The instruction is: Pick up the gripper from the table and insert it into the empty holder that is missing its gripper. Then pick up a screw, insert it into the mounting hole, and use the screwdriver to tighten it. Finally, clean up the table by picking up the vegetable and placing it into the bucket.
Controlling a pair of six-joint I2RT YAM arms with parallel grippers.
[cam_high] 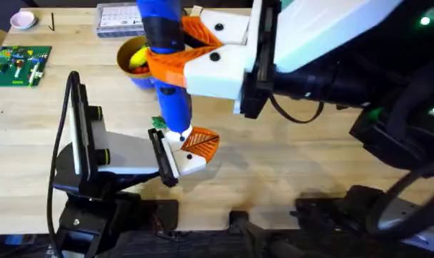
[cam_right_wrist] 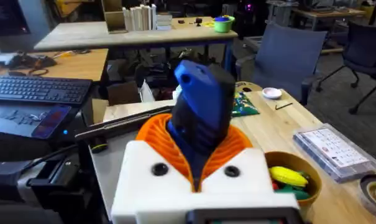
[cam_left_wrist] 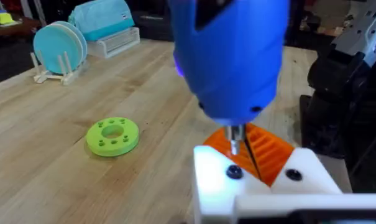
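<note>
My right gripper point(cam_high: 175, 51) reaches across the table, shut on the blue screwdriver point(cam_high: 170, 79), which it holds nearly upright; its orange pads clamp the blue body point(cam_right_wrist: 200, 118). The metal bit point(cam_left_wrist: 235, 138) points down at a black screw point(cam_left_wrist: 234, 173) in the white holder point(cam_left_wrist: 212, 180), with the orange ribbed gripper point(cam_left_wrist: 219, 140) seated against it. That holder point(cam_high: 190, 163) is at the tip of my left gripper point(cam_high: 195, 148), whose orange pads meet. The vegetable's green leaves point(cam_high: 158, 123) peek out beside the screwdriver. The blue bucket point(cam_high: 122, 57) stands behind, holding yellow and red toy food.
A green ring disc point(cam_left_wrist: 112, 136) lies on the wood, left of the holder in the left wrist view. A green toy-brick board point(cam_high: 19, 63), a pink bowl point(cam_high: 23, 19) and a clear box point(cam_high: 120, 20) line the far edge. A teal plate rack point(cam_left_wrist: 60, 50) stands farther off.
</note>
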